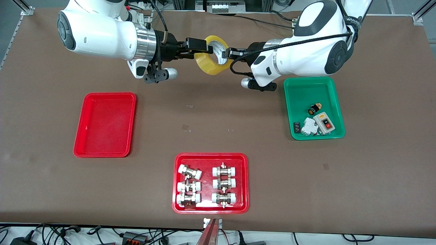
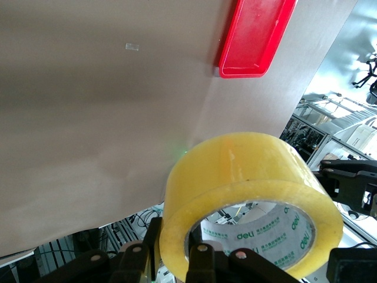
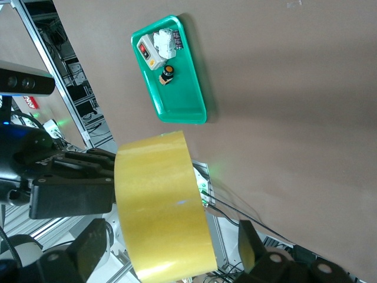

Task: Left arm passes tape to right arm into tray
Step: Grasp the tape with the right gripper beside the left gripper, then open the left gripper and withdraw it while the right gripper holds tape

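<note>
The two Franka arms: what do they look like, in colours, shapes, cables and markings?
Both arms have glossy white rounded shells with dark grey round joint caps and a silver metal ring at the wrist. The left gripper and the right gripper are black. A black cable runs along the left arm, whose dark band carries small white lettering.

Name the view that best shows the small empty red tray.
The front view: the tray lies whole and unobstructed toward the right arm's end of the table. The left wrist view catches only one end of it, above the tape. The right wrist view misses it entirely.
</note>
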Robot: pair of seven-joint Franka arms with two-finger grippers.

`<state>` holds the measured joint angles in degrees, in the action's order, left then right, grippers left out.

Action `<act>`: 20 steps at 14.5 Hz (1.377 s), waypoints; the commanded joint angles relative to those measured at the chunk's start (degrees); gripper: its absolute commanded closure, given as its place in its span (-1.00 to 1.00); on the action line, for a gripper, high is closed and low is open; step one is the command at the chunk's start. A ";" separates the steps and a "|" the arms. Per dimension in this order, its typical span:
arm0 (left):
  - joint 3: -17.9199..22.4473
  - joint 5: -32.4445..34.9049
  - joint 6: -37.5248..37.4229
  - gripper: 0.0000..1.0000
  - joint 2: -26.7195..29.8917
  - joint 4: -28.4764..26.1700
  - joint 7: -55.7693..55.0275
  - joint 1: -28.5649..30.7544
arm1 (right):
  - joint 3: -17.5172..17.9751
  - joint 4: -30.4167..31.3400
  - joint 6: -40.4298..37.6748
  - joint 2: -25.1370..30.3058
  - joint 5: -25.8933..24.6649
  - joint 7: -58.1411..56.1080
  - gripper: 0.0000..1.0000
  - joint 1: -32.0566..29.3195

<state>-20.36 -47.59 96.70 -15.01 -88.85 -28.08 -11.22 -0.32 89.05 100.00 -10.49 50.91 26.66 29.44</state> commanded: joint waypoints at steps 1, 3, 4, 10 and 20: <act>-0.03 -0.58 -0.90 0.99 -0.72 2.01 -0.22 0.15 | 0.14 -0.63 0.19 -0.32 1.12 0.14 -0.98 0.01; -0.03 -0.67 -0.90 0.99 -0.72 2.01 -0.22 0.15 | 0.23 -0.63 0.98 -0.58 1.12 0.14 -0.95 0.18; -0.03 -0.58 -0.90 0.99 -0.72 2.01 -0.22 0.15 | 0.23 -0.63 1.16 -0.67 1.12 0.14 -0.86 0.18; -0.03 -0.67 -0.90 0.99 -0.72 2.01 -0.22 0.15 | 0.23 -0.63 0.72 -0.67 1.12 0.14 0.58 0.09; 0.32 -0.67 -2.56 -1.00 -0.46 2.01 -0.39 0.85 | 0.23 -0.63 0.63 -0.58 1.12 -0.12 0.64 0.01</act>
<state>-20.27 -47.57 96.27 -15.10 -88.51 -28.08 -11.07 -0.22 89.06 100.69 -10.98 51.21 26.42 29.55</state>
